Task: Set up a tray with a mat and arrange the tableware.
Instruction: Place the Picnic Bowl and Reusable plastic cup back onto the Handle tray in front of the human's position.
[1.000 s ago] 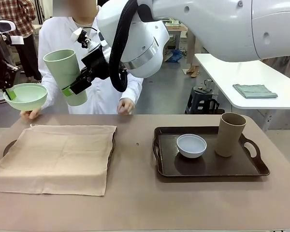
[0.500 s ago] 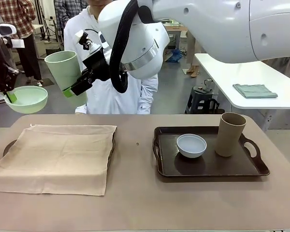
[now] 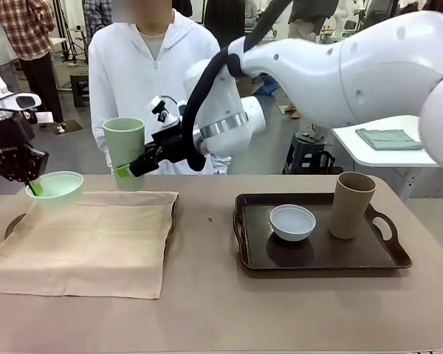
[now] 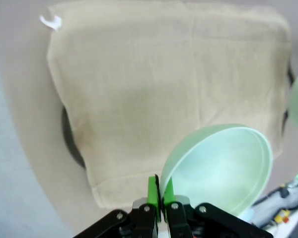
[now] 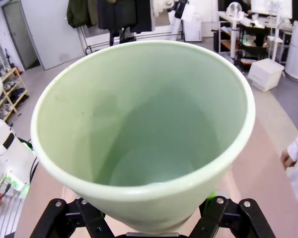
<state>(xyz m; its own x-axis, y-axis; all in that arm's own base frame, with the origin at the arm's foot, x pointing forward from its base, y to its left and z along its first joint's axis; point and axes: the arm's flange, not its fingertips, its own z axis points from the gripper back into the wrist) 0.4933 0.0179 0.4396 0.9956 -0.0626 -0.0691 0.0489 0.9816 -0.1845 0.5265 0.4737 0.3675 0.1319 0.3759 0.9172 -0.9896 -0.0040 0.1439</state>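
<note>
The surface (image 3: 207, 317) runs wide in front of me, with a person (image 3: 144, 81) in a white top standing at its far side. The right arm (image 3: 340, 66) reaches across the middle toward the left. A beige mat (image 3: 88, 240) lies flat over the left tray (image 3: 13, 221), whose dark edge peeks out at 2 sides. The right tray (image 3: 317, 258) sits well apart from it and carries 2 things: the tan cup (image 3: 351, 205), upright at its far right, and the white bowl (image 3: 292, 221) just beside it. The green cup (image 3: 124, 151) hangs upright in the air above the mat's far edge, and the right hand (image 3: 127, 171) grips it low on its wall. The mint bowl (image 3: 55, 184) is over the mat's far left corner, tilted a little. It does not touch the cloth. The left hand (image 3: 33, 188) pinches its rim between closed green pads.
</note>
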